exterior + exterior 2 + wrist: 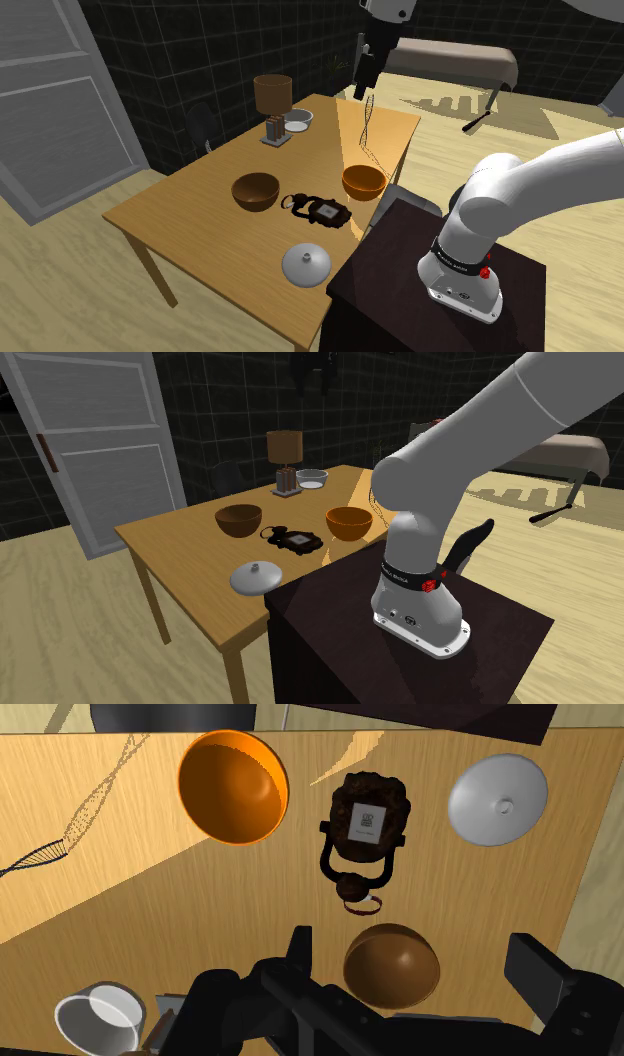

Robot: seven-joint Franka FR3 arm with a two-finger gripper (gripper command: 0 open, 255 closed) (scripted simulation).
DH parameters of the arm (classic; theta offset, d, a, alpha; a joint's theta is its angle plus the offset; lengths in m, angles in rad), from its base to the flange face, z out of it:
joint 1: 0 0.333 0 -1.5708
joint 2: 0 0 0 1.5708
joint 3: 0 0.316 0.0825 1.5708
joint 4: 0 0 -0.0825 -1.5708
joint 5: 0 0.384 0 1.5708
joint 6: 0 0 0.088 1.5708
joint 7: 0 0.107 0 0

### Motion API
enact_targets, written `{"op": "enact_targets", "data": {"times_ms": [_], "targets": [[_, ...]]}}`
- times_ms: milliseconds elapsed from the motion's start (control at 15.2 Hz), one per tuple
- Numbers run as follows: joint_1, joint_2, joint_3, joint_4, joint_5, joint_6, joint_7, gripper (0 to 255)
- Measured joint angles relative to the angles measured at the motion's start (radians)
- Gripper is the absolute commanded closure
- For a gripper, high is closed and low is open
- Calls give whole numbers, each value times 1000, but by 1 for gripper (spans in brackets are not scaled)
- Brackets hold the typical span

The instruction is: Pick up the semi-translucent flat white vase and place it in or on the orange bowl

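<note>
We are at the approach: nothing is gripped yet. The hand [412,952] hangs high over the bench [190,215], its fingers apart and empty. The vase [368,122] shows as a flat, round, whitish dish with a knob on top, and it lies flat on the bench at the near end, on this side of the orange bowl [363,181]. Next, we judge, the hand must come down over the vase, close on it, then lift it to the bowl.
</note>
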Motion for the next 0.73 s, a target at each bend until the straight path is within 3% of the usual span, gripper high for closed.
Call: {"op": "enact_targets", "data": {"times_ms": [198,726], "targets": [[4,1,15,-30,6,27,16,0],[39,-14,119,-258,60,219,122,0]]}}
